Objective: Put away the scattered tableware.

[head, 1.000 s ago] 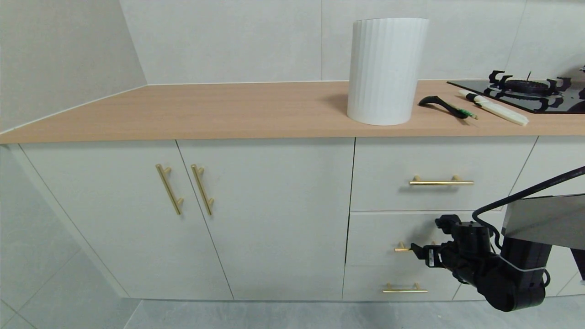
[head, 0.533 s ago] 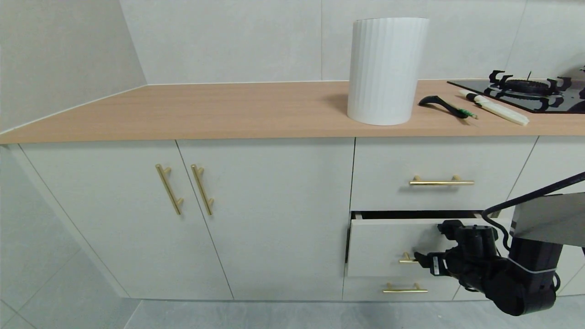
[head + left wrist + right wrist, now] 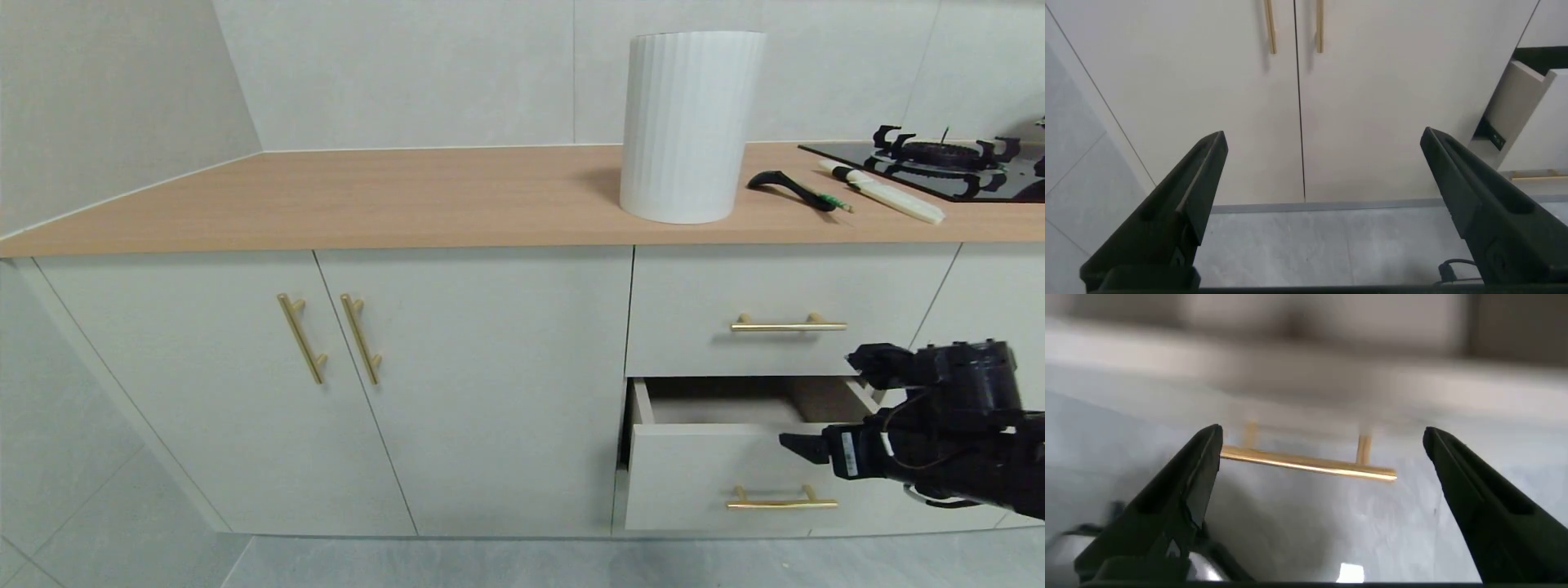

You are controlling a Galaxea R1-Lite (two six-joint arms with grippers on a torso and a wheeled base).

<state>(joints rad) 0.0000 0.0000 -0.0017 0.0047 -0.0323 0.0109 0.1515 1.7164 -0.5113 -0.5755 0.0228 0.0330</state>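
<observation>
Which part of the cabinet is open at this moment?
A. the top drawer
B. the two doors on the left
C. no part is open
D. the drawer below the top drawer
D: the drawer below the top one stands pulled out with its inside showing, while the top drawer and the two doors sit flush and shut.

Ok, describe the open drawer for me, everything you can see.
The drawer, below the shut top drawer, is pulled partway out. Flat pale grey front, seemingly painted board, with a horizontal gold bar handle on two posts. The part of its inside that shows looks bare. The open right gripper hangs before its right end, off the handle.
</observation>
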